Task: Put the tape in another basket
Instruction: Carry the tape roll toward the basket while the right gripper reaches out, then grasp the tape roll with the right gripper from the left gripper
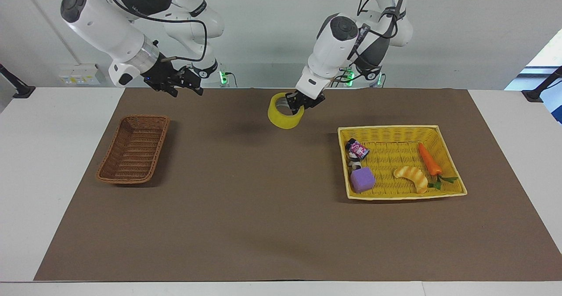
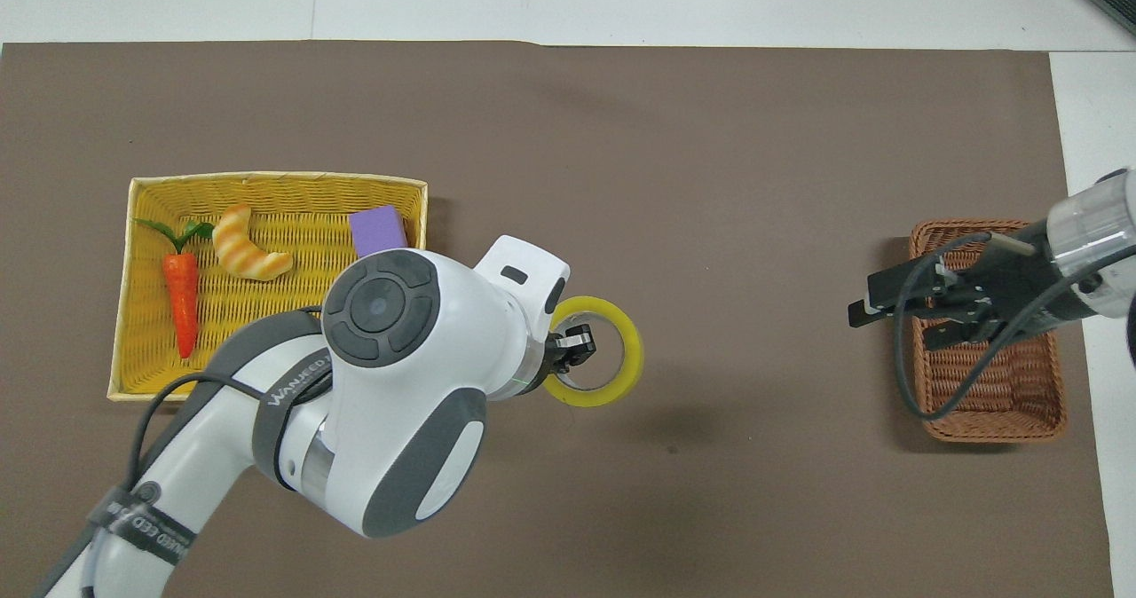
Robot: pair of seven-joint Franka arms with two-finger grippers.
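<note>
My left gripper (image 1: 297,106) is shut on the rim of the yellow tape (image 1: 284,119), one finger inside the ring. It holds the tape in the air over the bare brown mat, between the two baskets and close to the yellow one. In the overhead view the tape (image 2: 623,364) hangs from the same gripper (image 2: 573,350). The dark-brown wicker basket (image 1: 131,155) stands empty at the right arm's end of the table. My right gripper (image 1: 188,91) is open and empty in the air; from above it (image 2: 866,303) is over that basket's (image 2: 985,396) inner edge.
The yellow basket (image 1: 395,155) at the left arm's end holds a carrot (image 1: 429,159), a croissant toy (image 1: 412,177), a purple cube (image 1: 362,179) and a small packet (image 1: 358,150). The brown mat (image 1: 246,208) covers the table between the baskets.
</note>
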